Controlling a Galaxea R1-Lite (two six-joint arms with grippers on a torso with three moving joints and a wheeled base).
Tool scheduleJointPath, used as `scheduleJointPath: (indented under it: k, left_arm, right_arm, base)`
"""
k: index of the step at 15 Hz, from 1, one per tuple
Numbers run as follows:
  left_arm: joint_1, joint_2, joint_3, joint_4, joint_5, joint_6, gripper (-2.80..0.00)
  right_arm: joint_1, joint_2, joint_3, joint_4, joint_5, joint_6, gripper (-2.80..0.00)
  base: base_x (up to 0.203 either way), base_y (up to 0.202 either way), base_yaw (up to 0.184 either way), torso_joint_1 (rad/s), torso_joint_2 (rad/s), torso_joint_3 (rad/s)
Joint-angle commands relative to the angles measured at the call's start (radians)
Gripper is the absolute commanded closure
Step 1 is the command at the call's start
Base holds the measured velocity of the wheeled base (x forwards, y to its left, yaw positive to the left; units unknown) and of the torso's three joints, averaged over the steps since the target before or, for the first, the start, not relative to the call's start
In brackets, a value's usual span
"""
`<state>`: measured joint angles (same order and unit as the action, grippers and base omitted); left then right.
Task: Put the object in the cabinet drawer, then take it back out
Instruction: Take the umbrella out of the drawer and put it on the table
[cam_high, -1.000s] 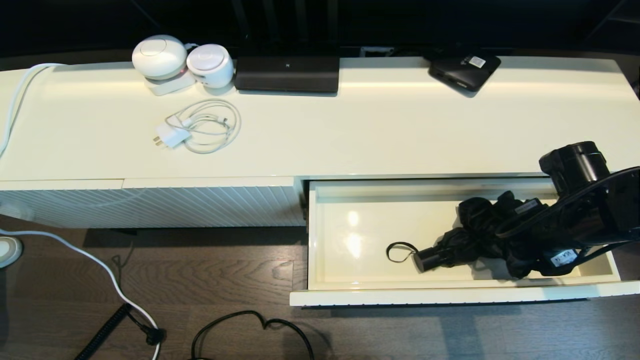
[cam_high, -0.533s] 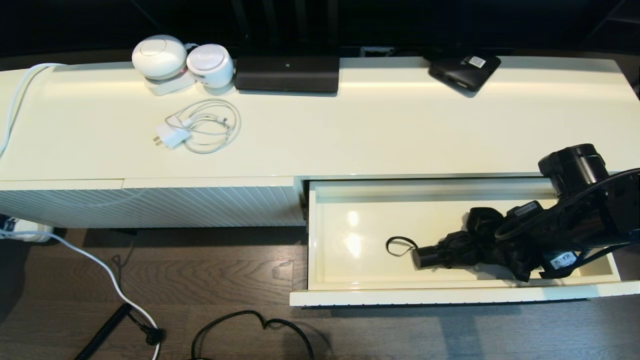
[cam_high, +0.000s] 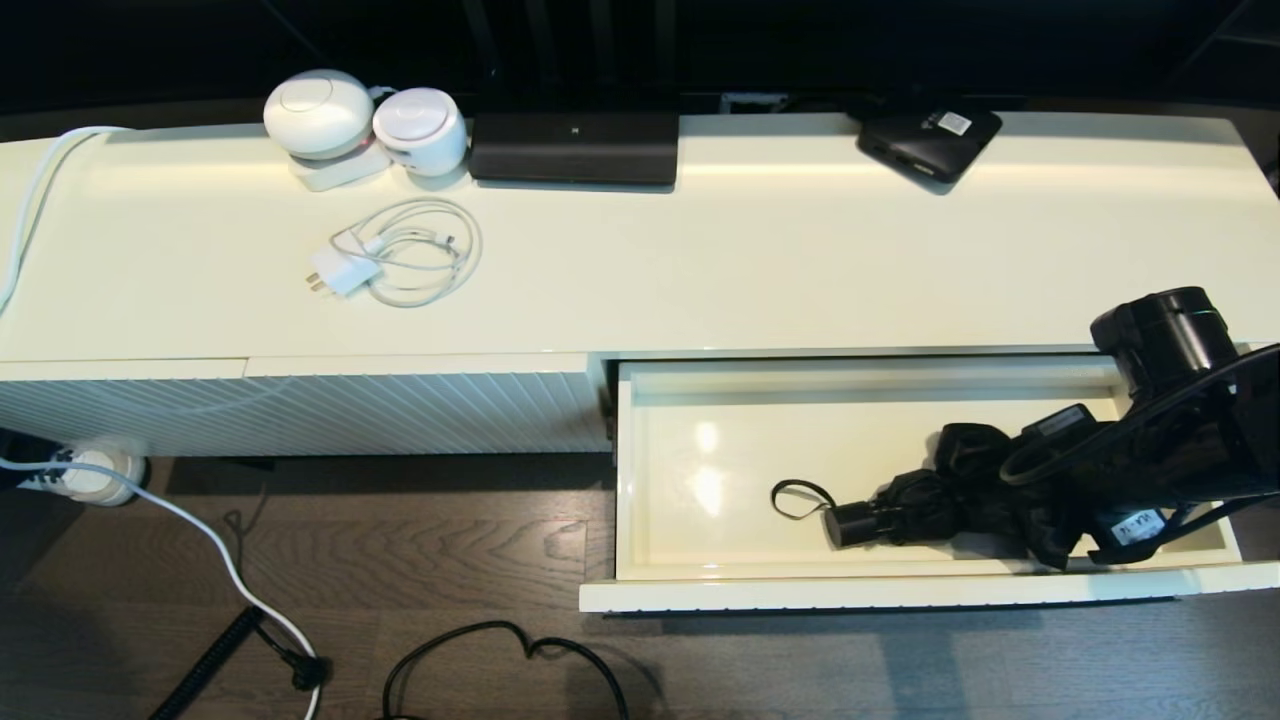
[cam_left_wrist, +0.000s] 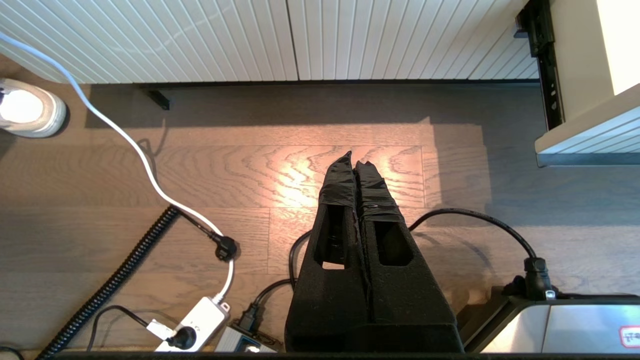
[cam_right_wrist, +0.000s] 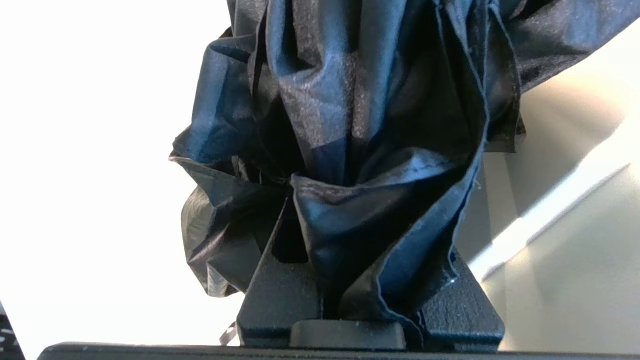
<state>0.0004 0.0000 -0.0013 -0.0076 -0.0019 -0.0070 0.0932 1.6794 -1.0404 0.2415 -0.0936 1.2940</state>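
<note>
The black folding umbrella (cam_high: 945, 505) lies in the right half of the open cream drawer (cam_high: 900, 592). Its short handle (cam_high: 850, 523) and wrist loop (cam_high: 795, 500) point left along the glossy floor. My right gripper (cam_high: 1050, 505) reaches into the drawer from the right and is shut on the bunched fabric. In the right wrist view the fabric (cam_right_wrist: 350, 100) fills the space between the fingers (cam_right_wrist: 280, 290) and hides their tips. My left gripper (cam_left_wrist: 355, 160) hangs shut and holding nothing above the wooden floor, left of the drawer's corner (cam_left_wrist: 585, 145).
On the cabinet top stand a flat black box with a white label (cam_high: 928, 140), a wide black device (cam_high: 574, 148), two white round gadgets (cam_high: 320, 115) and a coiled white charger (cam_high: 400, 250). A ribbed panel (cam_high: 300, 410) closes the left side. Cables (cam_high: 500, 650) lie on the floor.
The umbrella's fabric has been squeezed into a narrower bunch by my right gripper. My right arm has shifted slightly right and down. A white shoe has come further into view on the floor at far left.
</note>
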Motion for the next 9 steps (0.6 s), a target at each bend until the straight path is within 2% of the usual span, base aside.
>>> scheduleJointPath:
  k: [1,9]
  left_arm:
    - [0.001,0.0,0.0,0.0,0.0,-0.001,0.0]
    - [0.001,0.0,0.0,0.0,0.0,-0.001,0.0]
  right_arm:
    - [0.0,-0.026,0.002,0.001,0.0,0.007,0.0]
    - [0.003,-0.117,-0.003,0.048,0.005,0.006,0.0]
  base:
    - [0.0,0.0,0.0,0.0,0.0,0.0]
    - [0.0,0.0,0.0,0.0,0.0,0.0]
